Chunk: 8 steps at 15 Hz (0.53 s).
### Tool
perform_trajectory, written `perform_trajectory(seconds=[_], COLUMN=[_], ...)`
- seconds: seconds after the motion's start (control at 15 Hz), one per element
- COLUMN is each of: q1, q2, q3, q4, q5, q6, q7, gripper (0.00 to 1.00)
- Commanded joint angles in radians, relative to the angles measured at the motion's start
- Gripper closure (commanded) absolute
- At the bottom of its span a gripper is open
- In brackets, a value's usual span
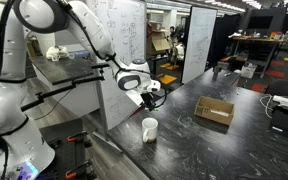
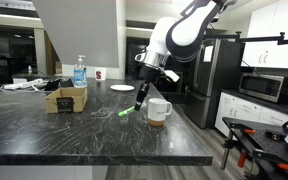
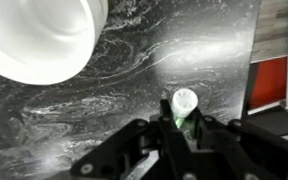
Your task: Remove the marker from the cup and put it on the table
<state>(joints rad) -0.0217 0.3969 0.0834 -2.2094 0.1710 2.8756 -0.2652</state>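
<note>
Pincer (image 2: 142, 86) was clamped on the marker (image 3: 185, 103), holding it tilted, out of the cup (image 2: 159, 111) and just left of it in an exterior view. It hung low over the table (image 2: 74, 135), probably ready for laying down on bare surface.

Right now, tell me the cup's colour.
White, with a brown band at its base. The cup shows best in the second exterior view.

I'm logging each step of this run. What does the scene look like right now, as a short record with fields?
gripper: the gripper is shut on the marker, beside the cup
marker: the marker is out of the cup and not yet lying on the table
cup: the cup is upright on the table, with no marker in it
table: the table has a dark, mottled top
other: the cardboard box is on the table, apart from the cup
</note>
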Motion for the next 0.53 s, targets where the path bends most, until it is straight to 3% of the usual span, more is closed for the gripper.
perform_trajectory(seconds=[0.0,0.07,0.13,0.2,0.47], q1=[-0.002,-0.003,-0.005,0.002,0.011], q2=[0.078,0.091,0.097,0.090,-0.005], q3=[-0.004,-0.005,-0.005,-0.014,-0.039], q4=[0.097,0.115,0.125,0.122,0.070], q5=[-0.046,-0.056,-0.070,-0.089,-0.163], q6=[-0.001,-0.011,-0.016,-0.021,-0.128], q7=[0.068,0.069,0.063,0.069,0.065], gripper=[0.95,0.95,0.55,0.53,0.25])
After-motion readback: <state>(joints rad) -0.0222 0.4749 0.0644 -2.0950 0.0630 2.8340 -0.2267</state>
